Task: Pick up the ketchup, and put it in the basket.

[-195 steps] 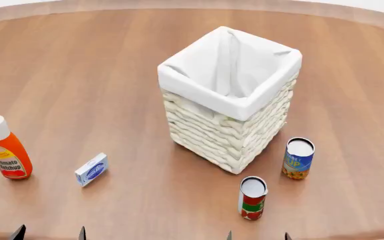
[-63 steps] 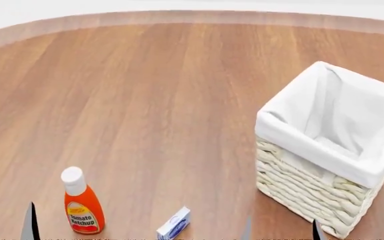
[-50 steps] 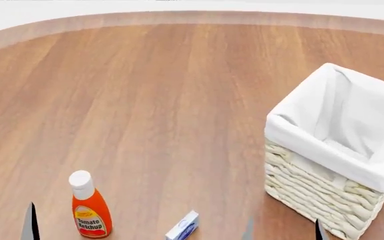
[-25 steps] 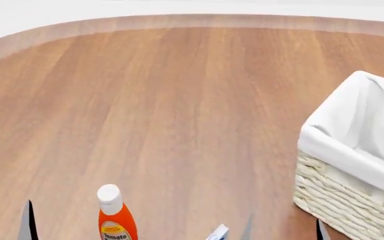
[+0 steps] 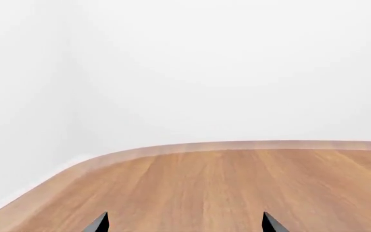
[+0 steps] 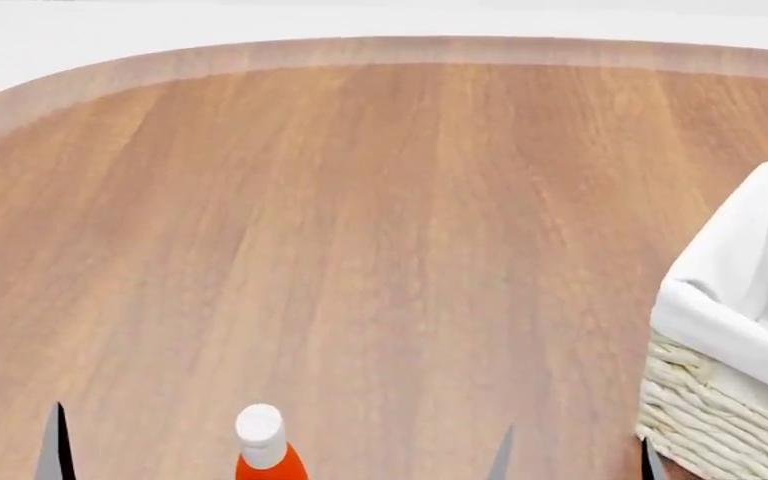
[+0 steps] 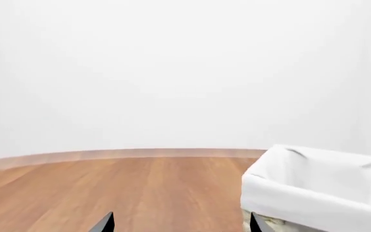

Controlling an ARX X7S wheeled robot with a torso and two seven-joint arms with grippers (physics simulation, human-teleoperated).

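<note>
White walls back a rounded wooden worktop (image 6: 357,220). Both tools sit at its near edge with only dark fingertips showing: the left tool (image 5: 184,223) and the right tool (image 7: 180,223) each have jaws spread wide, empty. The ketchup (image 6: 264,445) stands upright between the two tools, nearer the left. The basket (image 6: 738,360) stands just right of the right tool.

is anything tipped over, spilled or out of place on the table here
Nothing stands out. The ketchup stands upright with its white cap on at the head view's near edge, only its top showing. The basket sits upright at the right, liner folded over its rim. No spill shows on the table.
</note>
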